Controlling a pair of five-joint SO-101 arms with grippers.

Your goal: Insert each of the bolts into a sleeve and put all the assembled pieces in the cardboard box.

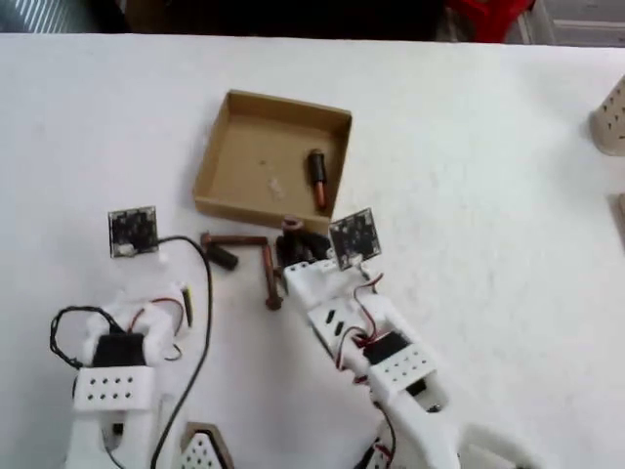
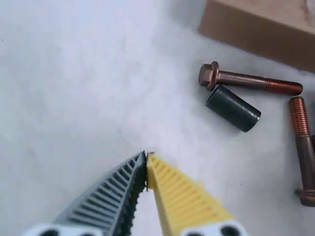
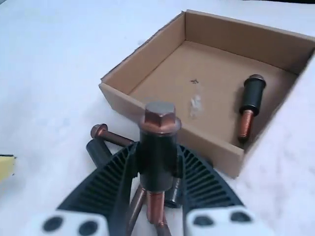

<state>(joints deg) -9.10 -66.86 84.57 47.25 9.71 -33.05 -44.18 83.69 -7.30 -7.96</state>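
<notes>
1. Overhead, one assembled piece (image 1: 317, 178) lies inside the cardboard box (image 1: 256, 210).
2. The left gripper (image 2: 146, 157) is closed on nothing, near a loose bolt (image 2: 248, 81) and sleeve (image 2: 233, 108).
3. The right gripper (image 3: 157, 150) clamps an upright sleeved bolt (image 3: 157, 164) beside the box.

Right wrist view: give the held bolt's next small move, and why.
Probably lift the black-sleeved copper bolt over the wall of the brown cardboard box and release it beside the assembled piece inside: the right gripper is shut on it, outside the box.
</notes>
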